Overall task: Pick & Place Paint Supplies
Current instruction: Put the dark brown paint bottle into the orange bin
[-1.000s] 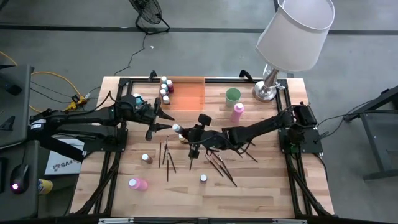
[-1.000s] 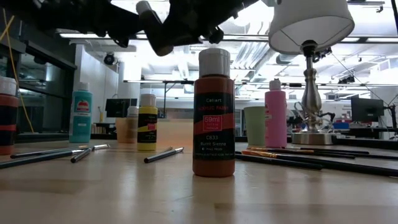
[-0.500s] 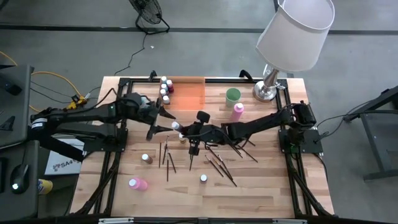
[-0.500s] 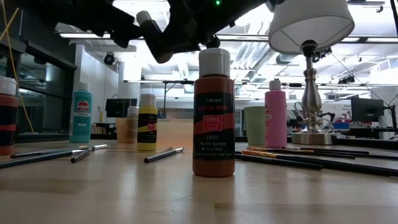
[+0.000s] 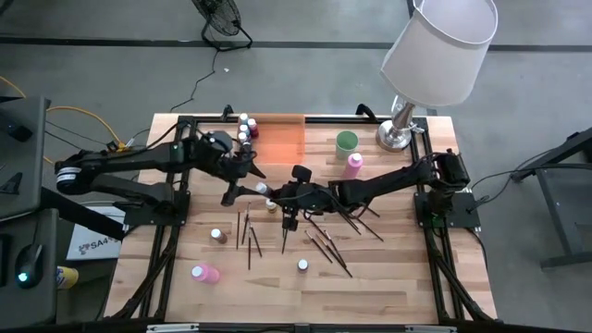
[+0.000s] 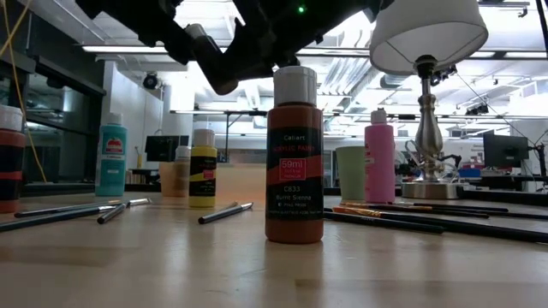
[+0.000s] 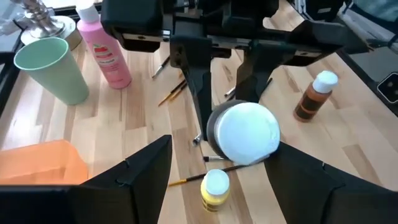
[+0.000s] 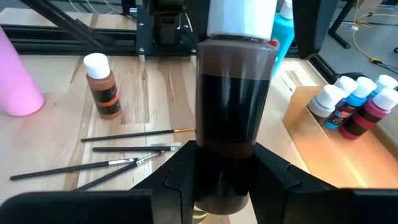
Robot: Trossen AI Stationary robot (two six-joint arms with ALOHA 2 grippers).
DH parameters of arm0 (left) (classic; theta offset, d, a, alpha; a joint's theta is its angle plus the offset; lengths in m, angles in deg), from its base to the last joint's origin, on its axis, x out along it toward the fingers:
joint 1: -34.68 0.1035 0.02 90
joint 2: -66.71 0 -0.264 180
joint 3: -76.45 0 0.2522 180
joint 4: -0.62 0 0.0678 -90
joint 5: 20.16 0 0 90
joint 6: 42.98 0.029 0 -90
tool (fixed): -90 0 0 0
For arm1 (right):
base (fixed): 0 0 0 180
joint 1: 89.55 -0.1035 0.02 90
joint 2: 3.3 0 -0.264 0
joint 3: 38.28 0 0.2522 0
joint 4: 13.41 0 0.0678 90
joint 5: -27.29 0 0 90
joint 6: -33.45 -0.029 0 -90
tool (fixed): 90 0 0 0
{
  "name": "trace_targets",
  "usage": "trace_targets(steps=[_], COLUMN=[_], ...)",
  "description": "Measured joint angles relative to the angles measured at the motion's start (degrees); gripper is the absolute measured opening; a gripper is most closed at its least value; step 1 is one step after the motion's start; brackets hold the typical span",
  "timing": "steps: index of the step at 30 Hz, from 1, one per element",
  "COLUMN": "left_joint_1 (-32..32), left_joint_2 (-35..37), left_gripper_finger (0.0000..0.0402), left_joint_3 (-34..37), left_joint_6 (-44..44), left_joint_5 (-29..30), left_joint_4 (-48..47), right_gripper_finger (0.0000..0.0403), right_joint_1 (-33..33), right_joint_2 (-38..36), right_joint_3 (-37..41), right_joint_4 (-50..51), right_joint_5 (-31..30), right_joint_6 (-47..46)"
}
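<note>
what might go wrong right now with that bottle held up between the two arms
1. The left gripper stands open on either side of the white cap of the dark brown bottle; a skewed retreat may knock it.
2. The right gripper grips only the bottle's lower part, so it may tilt or slip.
3. A drop would likely hit the yellow bottle below.
</note>
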Motion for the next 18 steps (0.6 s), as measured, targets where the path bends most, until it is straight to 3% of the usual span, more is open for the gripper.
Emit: trace_targets(steps=[13,18], left_joint_1=[0.0,-0.4], left_joint_2=[-1.3,-2.3], left_gripper_finger=[0.0243,0.0221], left_joint_3=[-3.2,-3.2], left_joint_6=[0.1,0.1], left_joint_5=[0.2,-0.7], left_joint_4=[-3.5,-3.7], right_gripper_finger=[0.0104,0.0104], right_joint_1=[0.1,0.2], right_joint_2=[0.0,0.0], right_joint_3=[0.0,0.0], right_joint_4=[1.4,1.4], right_joint_5=[0.0,0.1], right_joint_6=[-0.6,-0.7])
